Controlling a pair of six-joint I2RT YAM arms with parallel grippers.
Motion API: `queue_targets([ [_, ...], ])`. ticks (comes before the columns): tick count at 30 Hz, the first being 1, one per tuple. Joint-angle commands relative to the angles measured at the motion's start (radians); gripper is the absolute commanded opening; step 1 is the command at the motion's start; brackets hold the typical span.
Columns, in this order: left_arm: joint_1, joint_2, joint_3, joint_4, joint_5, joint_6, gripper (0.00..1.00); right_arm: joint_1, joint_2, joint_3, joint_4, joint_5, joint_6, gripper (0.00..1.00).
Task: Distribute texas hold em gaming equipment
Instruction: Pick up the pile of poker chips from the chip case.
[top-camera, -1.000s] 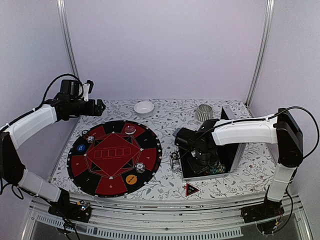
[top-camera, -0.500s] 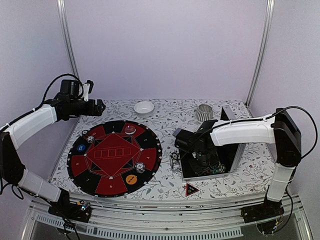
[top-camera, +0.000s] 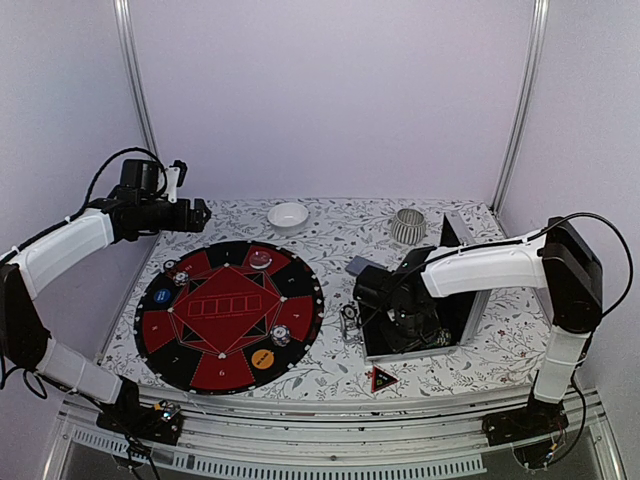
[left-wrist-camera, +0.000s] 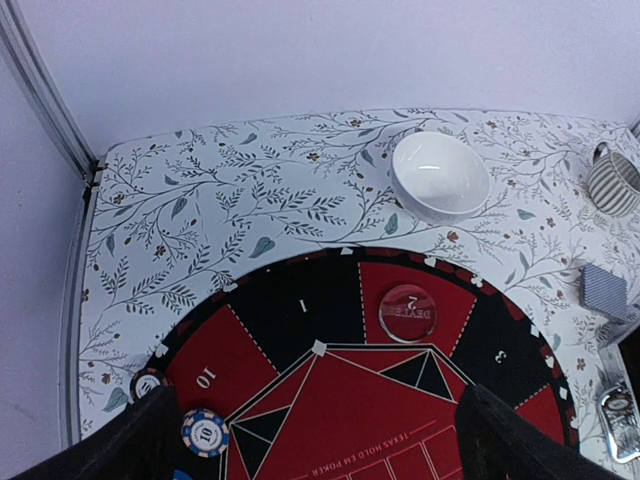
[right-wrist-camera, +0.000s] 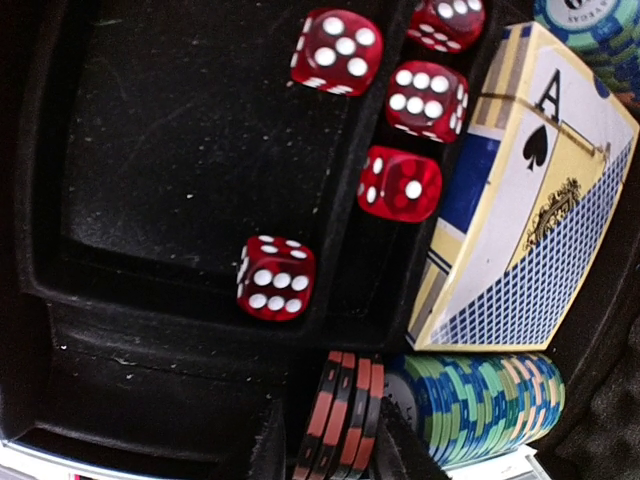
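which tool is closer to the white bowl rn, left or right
Left. The left tool hangs in the air to the left of the white bowl. The right tool is farther away, down in the black case off to the right.

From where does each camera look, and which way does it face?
Top external: above and behind the bases, looking down on the table; both arms show, the right bent into the black case.
Left wrist: on the left arm, facing down at the round mat and white bowl; open left claw frames the bottom.
Right wrist: inside the case, facing red dice and a card box; right claw hugs orange-black chips.
Shared: top and left wrist show bowl and mat.
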Motion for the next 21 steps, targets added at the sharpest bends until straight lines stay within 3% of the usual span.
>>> queue_targets([
  [1,-0.011,-0.012,-0.010,-0.009,0.014,0.012,0.97,-0.014,0.002,-0.019,0.015,-0.019,0.005,0.23],
  [6,-0.019,-0.050,-0.016,0.001,0.045,0.026,0.97,-0.037,-0.029,-0.018,0.016,-0.022,-0.006,0.04],
  [12,-0.105,-0.131,-0.048,0.080,0.120,0.119,0.94,-0.083,-0.160,0.044,0.026,-0.083,-0.056,0.03],
  [17,-0.331,-0.214,-0.093,0.149,0.220,0.329,0.91,-0.126,-0.298,0.119,0.077,-0.201,-0.141,0.03],
  [21,-0.577,-0.277,-0.166,0.249,0.232,0.531,0.93,-0.128,-0.372,0.125,0.238,-0.469,-0.220,0.03],
])
